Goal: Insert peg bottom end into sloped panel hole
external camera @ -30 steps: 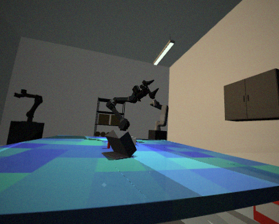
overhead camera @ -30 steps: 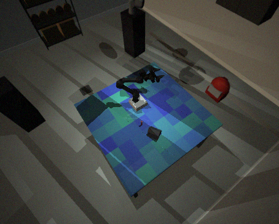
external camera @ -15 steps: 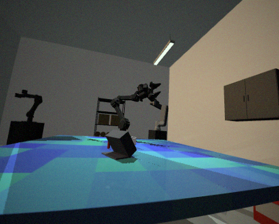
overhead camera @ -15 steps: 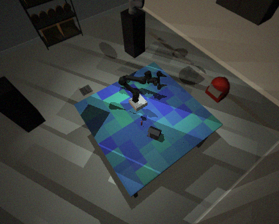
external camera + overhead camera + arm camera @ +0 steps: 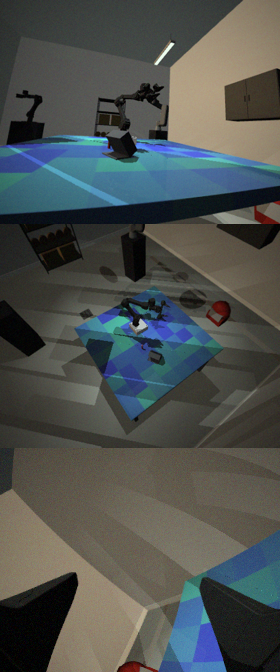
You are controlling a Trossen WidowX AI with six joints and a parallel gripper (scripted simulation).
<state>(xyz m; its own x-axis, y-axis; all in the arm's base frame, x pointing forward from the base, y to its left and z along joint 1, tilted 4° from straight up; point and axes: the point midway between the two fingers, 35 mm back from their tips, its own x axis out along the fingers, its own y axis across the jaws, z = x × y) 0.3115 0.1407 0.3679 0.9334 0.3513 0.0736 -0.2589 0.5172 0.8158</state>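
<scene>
A small red peg (image 5: 142, 346) (image 5: 108, 144) stands on the table between the arm's base and the dark sloped block; in the exterior view the block partly hides it. The dark block with the sloped panel (image 5: 155, 357) (image 5: 123, 144) sits on the table in front of the base. Its hole cannot be made out, and the peg's cross-section is too small to tell. My gripper (image 5: 167, 311) (image 5: 161, 91) (image 5: 140, 581) is open and empty, raised high and off to one side, far from the peg and the block. Neither shows in the wrist view.
The arm's white base (image 5: 138, 327) stands on the patchwork-coloured table (image 5: 135, 402) (image 5: 77, 191) (image 5: 182, 645). A red rounded object (image 5: 221, 311) (image 5: 134, 667) is on the floor beyond the table's edge. Dark pedestals, shelves and a wall cabinet (image 5: 253, 95) stand away from the table.
</scene>
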